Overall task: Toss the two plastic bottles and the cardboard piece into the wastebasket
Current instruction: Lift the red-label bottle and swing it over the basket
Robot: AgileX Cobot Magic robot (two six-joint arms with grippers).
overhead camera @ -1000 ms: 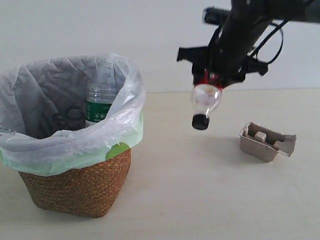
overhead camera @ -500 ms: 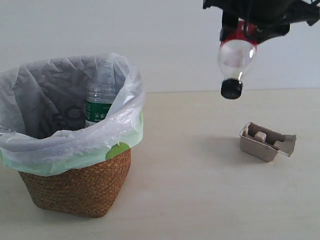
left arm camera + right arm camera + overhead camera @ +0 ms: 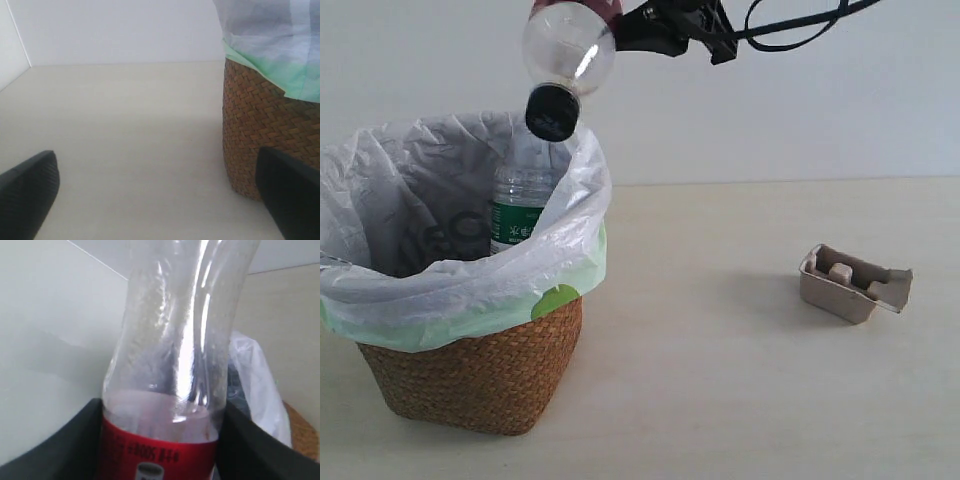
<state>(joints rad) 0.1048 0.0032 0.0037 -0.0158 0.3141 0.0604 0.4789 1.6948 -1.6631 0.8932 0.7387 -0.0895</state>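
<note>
My right gripper (image 3: 161, 440) is shut on the red-label bottle (image 3: 566, 55), which hangs cap down above the far rim of the wastebasket (image 3: 475, 365). In the right wrist view the clear bottle (image 3: 175, 355) fills the frame between the two black fingers (image 3: 65, 440). The green-label bottle (image 3: 520, 205) stands inside the bag. The cardboard piece (image 3: 853, 283) lies on the table at the right. My left gripper (image 3: 160, 200) is open, above the table beside the wicker wall (image 3: 265, 130).
The white bag (image 3: 440, 270) with its green edge drapes over the basket rim. A pale wall stands behind the table. Bare tabletop lies between the basket and the cardboard piece.
The right arm has lifted the red-label bottle and carried it left, from above the table near the cardboard piece to over the wastebasket.
</note>
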